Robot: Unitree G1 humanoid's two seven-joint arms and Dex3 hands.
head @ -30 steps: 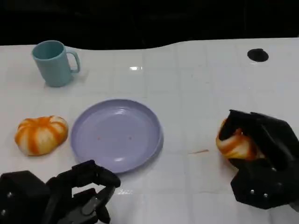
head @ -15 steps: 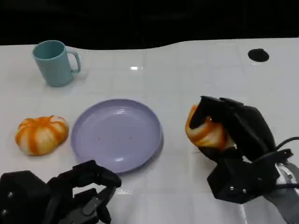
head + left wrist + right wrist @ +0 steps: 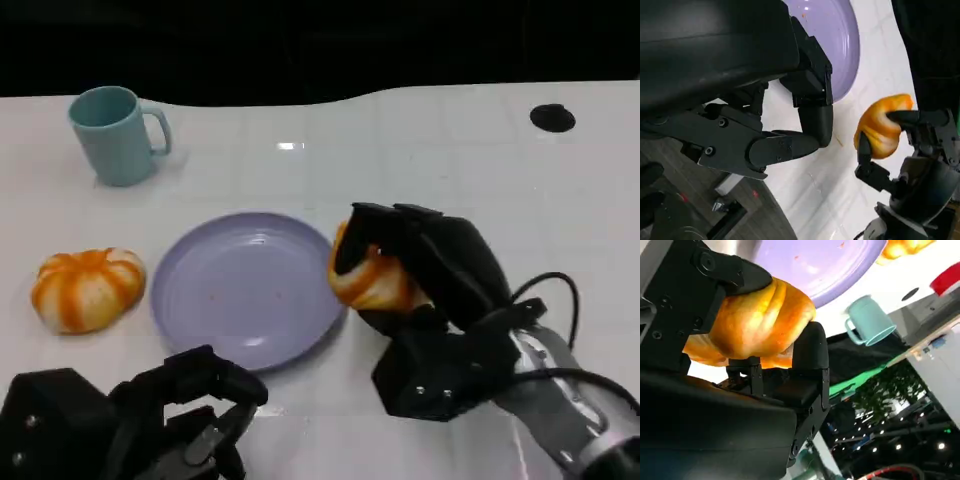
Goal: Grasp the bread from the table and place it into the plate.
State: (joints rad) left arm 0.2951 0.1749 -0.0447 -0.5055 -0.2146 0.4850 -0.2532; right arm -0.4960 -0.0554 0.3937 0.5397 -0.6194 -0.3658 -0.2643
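The purple plate (image 3: pixel 245 290) in the centre of the frame has only a few crumbs in it. The right robot hand (image 3: pixel 420 275) grips the bread (image 3: pixel 368 280) firmly and holds it at the plate's right rim, above the white worktop (image 3: pixel 450 170). The left robot hand (image 3: pixel 190 405) sits at the lower left with curled fingers, holding nothing. A second orange bun (image 3: pixel 88 288) lies left of the plate, and a teal mug (image 3: pixel 115 135) stands at the upper left.
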